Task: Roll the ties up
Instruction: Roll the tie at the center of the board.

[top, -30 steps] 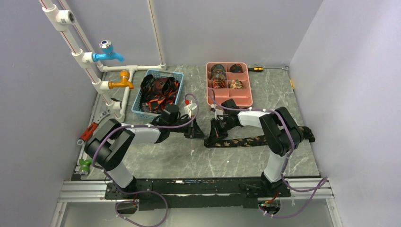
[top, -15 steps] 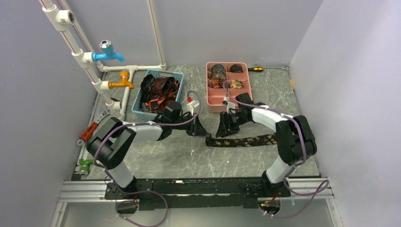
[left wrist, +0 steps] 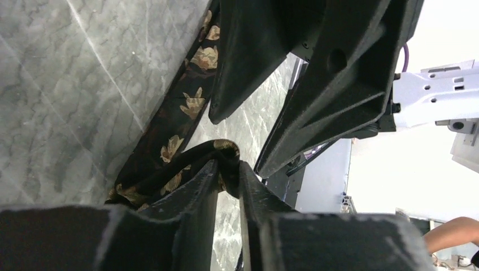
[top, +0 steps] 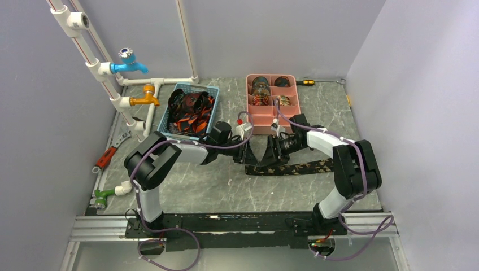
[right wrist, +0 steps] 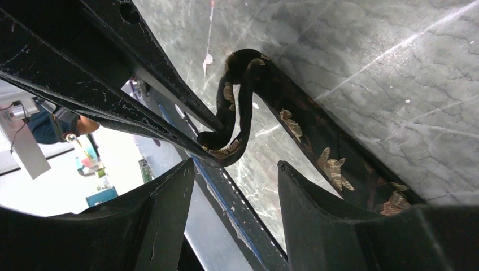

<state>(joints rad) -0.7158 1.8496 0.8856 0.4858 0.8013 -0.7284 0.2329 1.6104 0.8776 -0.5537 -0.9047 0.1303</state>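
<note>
A dark tie [top: 294,167] with gold motifs lies flat across the grey table, its left end folded into a small loop. My left gripper [top: 246,153] is shut on that looped end [left wrist: 226,152], which stands lifted off the table between its fingertips [left wrist: 229,165]. The right gripper [top: 270,151] faces it from the right, open, with nothing between its fingers [right wrist: 234,169]. The loop [right wrist: 234,101] hangs just beyond the right fingertips. The rest of the tie [right wrist: 333,164] runs away along the table.
A blue basket [top: 210,89] of loose ties stands at the back left. A pink tray [top: 294,116] holding rolled ties stands behind the grippers. White pipes with taps [top: 135,68] line the left side, with hand tools [top: 105,158] below them. A screwdriver [top: 305,82] lies at the back.
The right gripper opened, let go of the tie's left end and drew back to the right. The left arm slid right and now pinches that end.
</note>
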